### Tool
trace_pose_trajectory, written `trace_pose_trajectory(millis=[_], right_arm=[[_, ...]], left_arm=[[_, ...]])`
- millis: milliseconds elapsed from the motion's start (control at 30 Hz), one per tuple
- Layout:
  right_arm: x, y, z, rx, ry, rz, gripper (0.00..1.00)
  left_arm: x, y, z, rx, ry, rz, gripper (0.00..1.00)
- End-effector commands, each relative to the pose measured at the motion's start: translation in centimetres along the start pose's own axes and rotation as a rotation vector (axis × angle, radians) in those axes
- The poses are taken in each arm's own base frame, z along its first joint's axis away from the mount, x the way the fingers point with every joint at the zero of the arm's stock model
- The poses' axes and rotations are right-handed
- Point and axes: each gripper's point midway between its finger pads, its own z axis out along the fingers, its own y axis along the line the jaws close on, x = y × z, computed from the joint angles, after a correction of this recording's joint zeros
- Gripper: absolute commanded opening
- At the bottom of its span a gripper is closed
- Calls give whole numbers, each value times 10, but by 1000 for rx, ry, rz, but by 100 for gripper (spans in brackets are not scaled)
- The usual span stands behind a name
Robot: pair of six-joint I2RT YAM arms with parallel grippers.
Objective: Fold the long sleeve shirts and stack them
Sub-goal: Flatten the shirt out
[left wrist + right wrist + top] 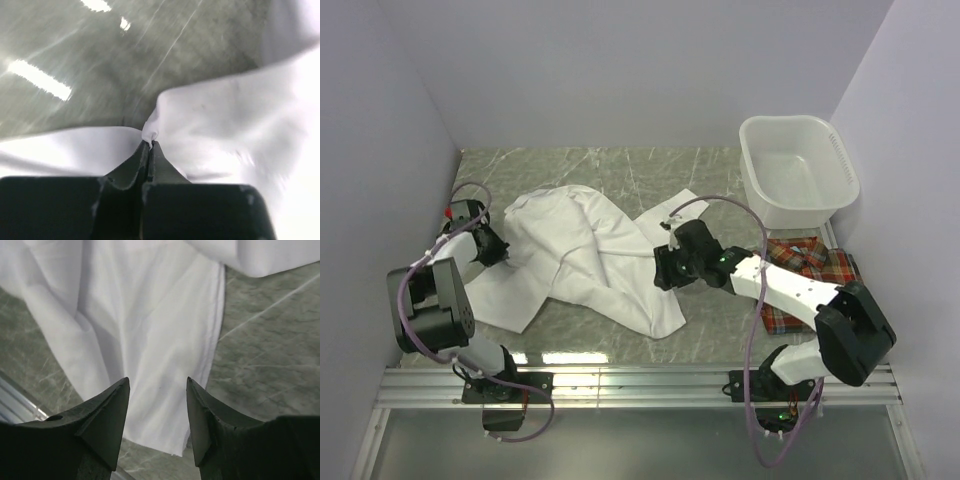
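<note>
The white shirt (580, 250) lies rumpled across the middle of the counter (620, 165), its long run of cloth going slantwise from the far left down to the near right, so it sits between the two arms with one end toward each. The left tool (151, 145) is at the shirt's left edge, jaws shut together on a small pinched fold of white fabric, which puckers up just past the tips. The right tool (157, 382) hangs over the opposite, near-right end with its jaws apart and nothing between them. In its wrist view a tail of the shirt lies directly below and ahead of the gap, the hemmed edge running away on the right side and bare counter beyond that. By my reading, the coming move turns on this: the cloth is straight under the right tool, so it needs only to drop and close, and the two holds would then span the shirt along its length for spreading flat. The plaid shirt (810, 275) waits at the right, partly under the right arm, just near of the white plastic basin (790, 205), well apart from the left tool.
</note>
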Motion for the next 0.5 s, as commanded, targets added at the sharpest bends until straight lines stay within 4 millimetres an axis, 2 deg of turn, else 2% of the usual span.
trace_pose_trajectory(millis=[0,33,67,133,167,200,233,267,400,467], right_arm=[[-41,-9,4,75,-110,10,56],[-42,-11,8,90,-101,3,56],[-51,-10,10,96,-112,4,55],[-47,-17,25,128,-76,14,53],[-54,-18,29,136,-81,19,53],[-50,-26,39,175,-60,24,52],[-49,-28,43,194,-51,30,52],[-54,-29,46,202,-55,28,52],[-49,-39,66,250,-10,35,50],[-49,-41,70,268,3,38,50]], left_arm=[[-4,7,-48,-54,-56,-92,0],[-4,8,-56,-54,-77,-101,0],[-3,10,-65,-53,-98,-114,1],[-2,12,-87,-37,-156,-148,1],[-1,14,-93,-36,-173,-159,0],[-4,13,-106,-19,-213,-170,1],[-1,15,-113,-23,-215,-171,0],[-4,15,-120,-20,-235,-171,1],[-17,15,-157,-12,-331,-181,1],[-18,19,-166,-25,-351,-191,0]])
